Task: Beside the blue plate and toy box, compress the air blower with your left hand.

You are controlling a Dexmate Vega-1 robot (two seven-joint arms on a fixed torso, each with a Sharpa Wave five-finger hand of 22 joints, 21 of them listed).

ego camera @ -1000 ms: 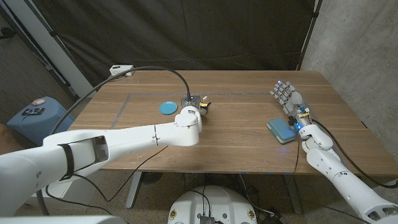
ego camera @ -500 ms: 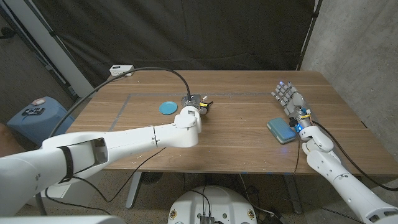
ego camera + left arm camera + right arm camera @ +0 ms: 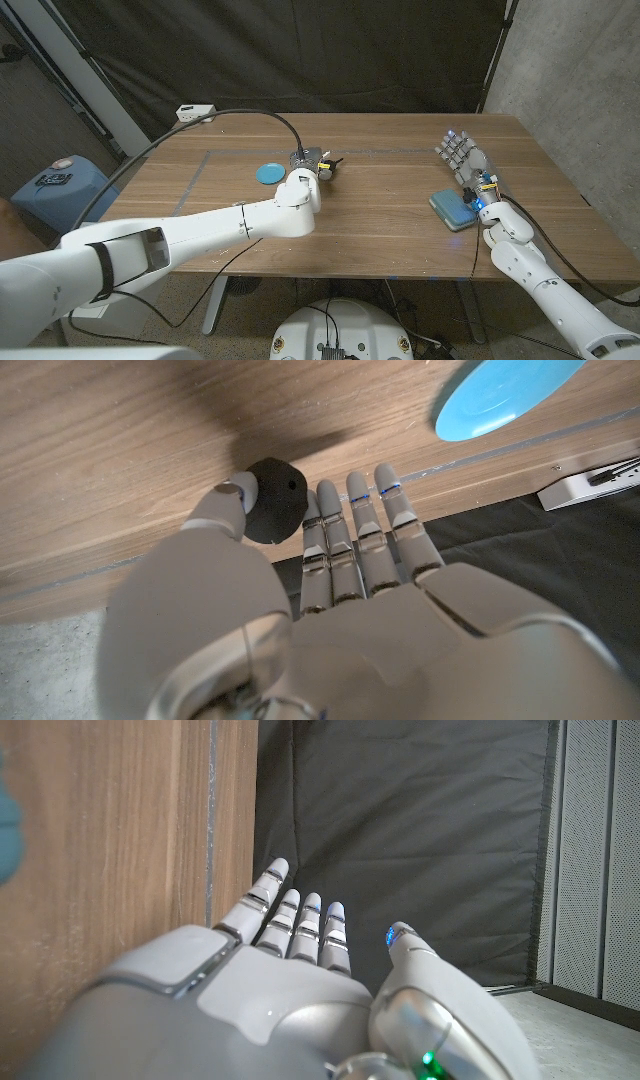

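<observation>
Wooden table (image 3: 380, 215); blue plate (image 3: 269, 172) just left of the black air blower (image 3: 273, 500). Left hand (image 3: 306, 172) has barely moved at the blower since a second ago, fingers straight, thumb touching it, squeeze not started. Right hand (image 3: 465, 158) open beside toy box (image 3: 451, 209).

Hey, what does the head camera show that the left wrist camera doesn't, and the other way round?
Head view alone: the right hand with fingers spread beside the teal toy box, and the whole wooden table. Left wrist view alone: the air blower's round black bulb close up, with the thumb against it. Both share the left hand, the blue plate and the white power strip.
</observation>
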